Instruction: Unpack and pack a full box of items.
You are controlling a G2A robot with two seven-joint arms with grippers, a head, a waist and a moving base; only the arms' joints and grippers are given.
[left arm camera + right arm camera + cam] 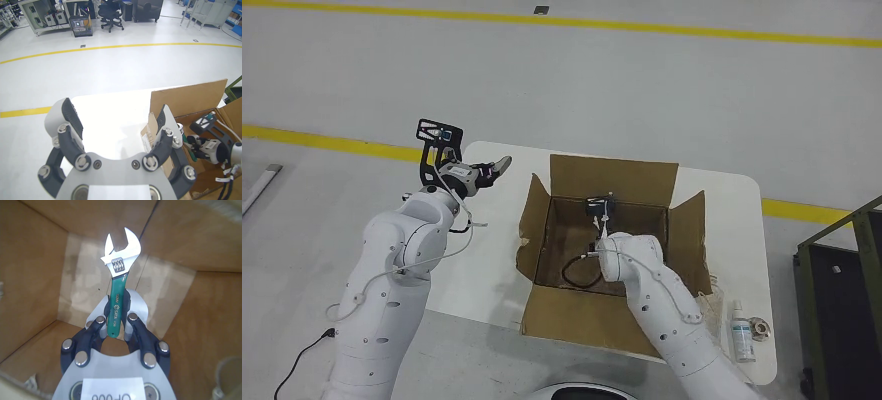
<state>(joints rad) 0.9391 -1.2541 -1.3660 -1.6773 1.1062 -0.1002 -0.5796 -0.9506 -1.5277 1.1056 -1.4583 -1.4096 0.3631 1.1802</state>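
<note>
Right tool clamped on adjustable wrench, cardboard box around it; left tool spread, holding nothing. Unpacking or repacking: unclear.

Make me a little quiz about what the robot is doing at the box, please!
1. True or false: the left gripper is open and empty.
2. What does the right gripper hold? A a spoon, B a wrench, C a ball.
3. Fill in: the wrench is held inside the cardboard ____.
Key: 1 true; 2 B; 3 box.
</note>
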